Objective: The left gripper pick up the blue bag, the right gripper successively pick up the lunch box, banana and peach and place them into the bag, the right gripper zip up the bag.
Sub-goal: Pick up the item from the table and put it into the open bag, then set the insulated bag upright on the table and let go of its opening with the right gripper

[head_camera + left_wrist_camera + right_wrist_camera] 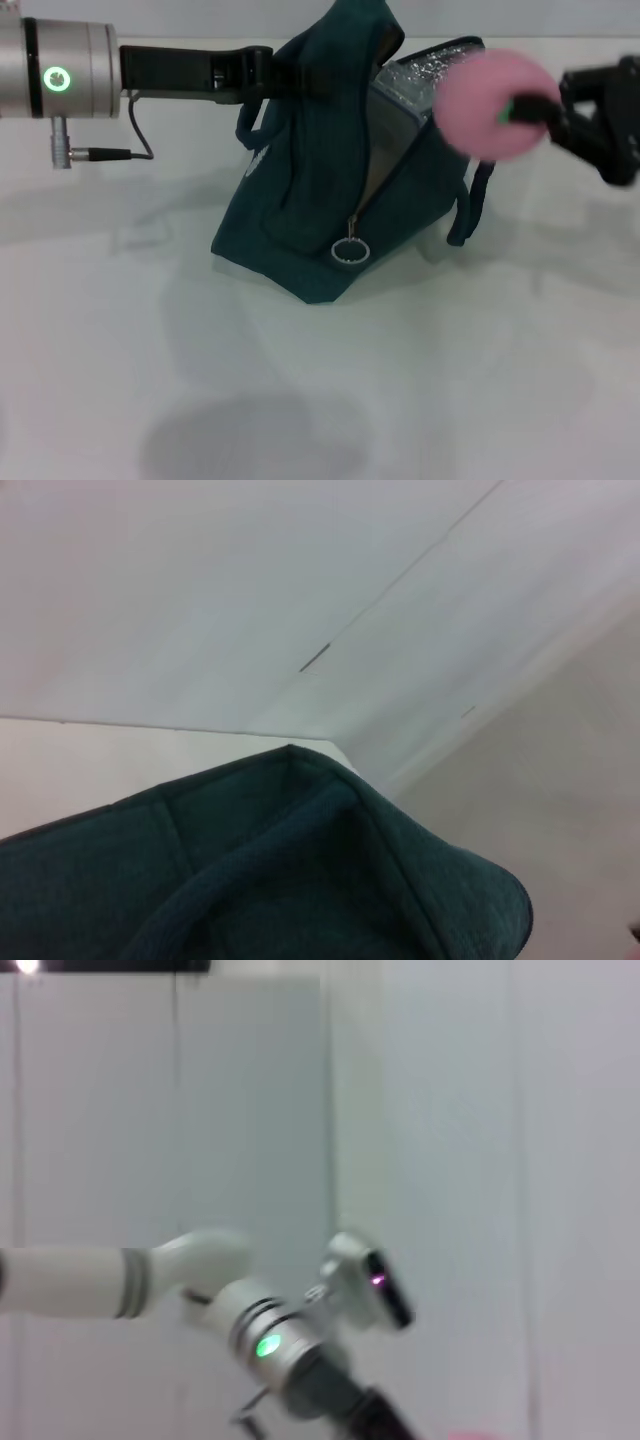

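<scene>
Nearest my head camera lies the bare white table (330, 400), with a soft grey shadow on its near part. Behind it stands the blue bag (300, 200), its base on the table and its top pulled up and toward my left. Its mouth gapes, showing silver foil lining (425, 75); the metal ring pull (350, 251) hangs at the low end of the open zipper, and one loop handle (468, 215) dangles down its right side.

My left gripper (272, 72) reaches in from the left, clenched on the upper edge of the bag; its silver wrist (60, 70) shows a green light. From the left wrist camera I see only a fold of the teal fabric (300, 870) against white surfaces.

My right gripper (545, 108) comes in from the right, grasping the peach (490, 105), which is held in the air just above and beside the bag's open mouth. The right wrist camera shows the left arm's wrist (275, 1345) with its green light.
</scene>
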Motion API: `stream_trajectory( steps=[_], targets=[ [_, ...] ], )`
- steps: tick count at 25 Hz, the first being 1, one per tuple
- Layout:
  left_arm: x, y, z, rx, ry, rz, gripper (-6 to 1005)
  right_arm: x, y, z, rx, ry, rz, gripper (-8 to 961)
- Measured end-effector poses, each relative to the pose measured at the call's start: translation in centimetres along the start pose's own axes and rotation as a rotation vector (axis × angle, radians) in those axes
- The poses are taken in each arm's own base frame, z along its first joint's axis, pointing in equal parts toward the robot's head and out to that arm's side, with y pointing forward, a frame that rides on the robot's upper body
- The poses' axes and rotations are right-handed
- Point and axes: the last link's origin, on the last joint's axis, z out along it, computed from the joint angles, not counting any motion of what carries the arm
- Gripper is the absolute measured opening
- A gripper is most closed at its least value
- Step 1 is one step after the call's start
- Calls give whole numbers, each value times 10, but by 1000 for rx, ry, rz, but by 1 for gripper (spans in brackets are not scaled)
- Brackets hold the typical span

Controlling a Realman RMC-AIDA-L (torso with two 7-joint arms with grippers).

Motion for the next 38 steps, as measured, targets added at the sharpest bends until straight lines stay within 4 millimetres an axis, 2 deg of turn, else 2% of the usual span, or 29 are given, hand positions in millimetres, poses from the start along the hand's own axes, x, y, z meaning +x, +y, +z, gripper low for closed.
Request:
stream_trajectory(
  steps=[6,12,21,26,29,33,38],
  targets=[
    [0,1,1,-7,2,-6,53,16,-16,30,92,-39,-120,60],
    [0,2,1,-11,4,-7,54,40,-23,67,103,123,-112,35],
    [0,2,1,-11,4,-5,53,56,-18,77,79,219,-25,36],
    [0,1,1,-10,5,0,54,54,-12,73,64,196,-27,194],
    [0,1,0,-8,3,1,53,47,-5,64,57,125,-44,336],
    [-1,0,-1,-3,3,-3,53,34,0,42,125,-11,-112,499],
    [-2,-1,-2,-1,3,-2,54,29,-2,21,194,-34,-123,660]
  ],
)
